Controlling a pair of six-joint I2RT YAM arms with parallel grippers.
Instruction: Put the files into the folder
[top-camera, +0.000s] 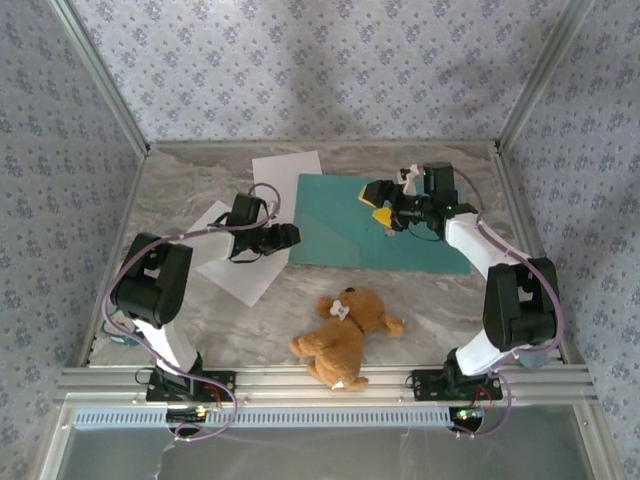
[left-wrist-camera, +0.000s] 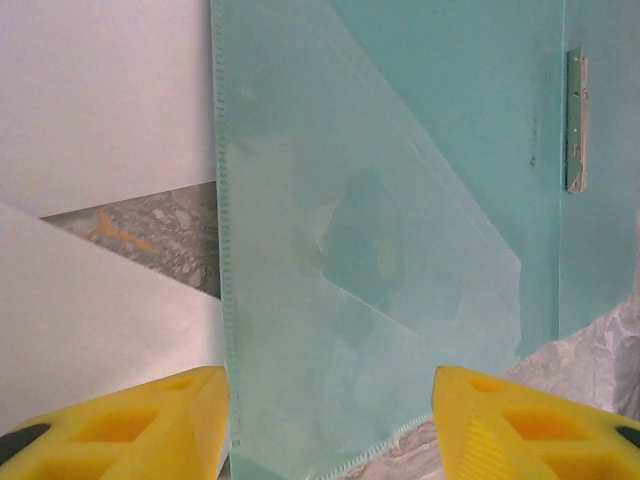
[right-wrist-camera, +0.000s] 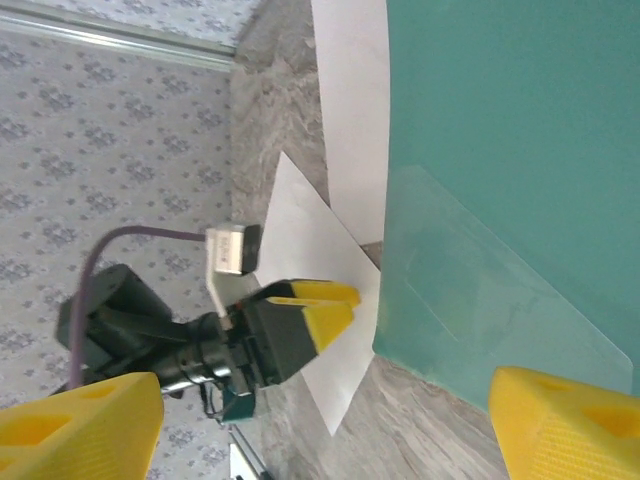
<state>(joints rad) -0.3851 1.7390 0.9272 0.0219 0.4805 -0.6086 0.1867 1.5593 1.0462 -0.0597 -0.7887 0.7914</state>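
The teal folder lies open and flat on the marble table, its metal clip at the spine and a clear inner pocket on its left half. Two white files lie left of it: one sheet at the back, the other under my left arm. My left gripper hovers at the folder's near-left corner. It is open, yellow fingers wide apart, with the pocket showing below the gap. My right gripper is open above the folder's middle, its fingers holding nothing.
A brown teddy bear lies near the table's front edge, between the arm bases. Patterned walls and metal frame posts close in the table on three sides. The left arm's cable loops behind its wrist.
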